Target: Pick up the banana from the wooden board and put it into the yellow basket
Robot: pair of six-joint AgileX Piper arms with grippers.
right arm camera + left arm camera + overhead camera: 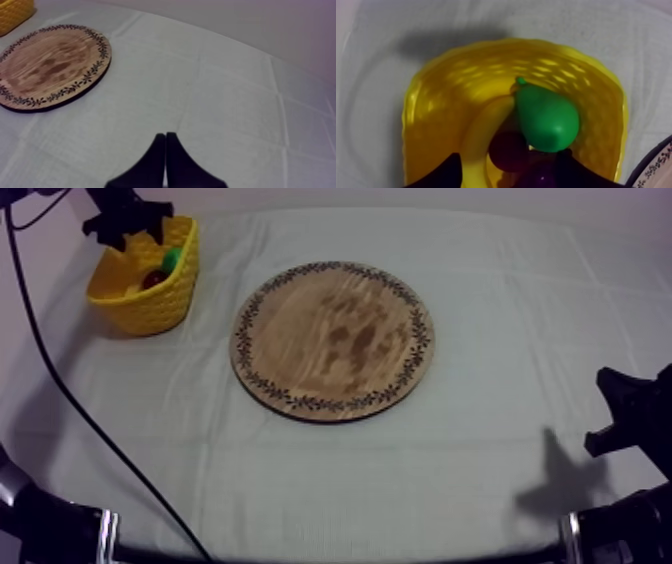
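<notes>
Right arm low; right gripper [165, 144] jaws pressed together, round wooden board with patterned rim [50, 65] ahead of them | left arm reached out; left gripper [506, 175] jaws spread over yellow woven basket [436, 85] | yellow toy banana [478, 137] lies in the basket beneath those jaws, touching green toy pear [546, 117] | dark ball between them, probably the small red fruit [508, 150]

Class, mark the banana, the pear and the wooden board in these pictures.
banana [481, 134]: left wrist view, on its curved yellow middle.
pear [548, 120]: left wrist view, on its green belly.
wooden board [335, 340]: top view, on its bare centre.
</notes>
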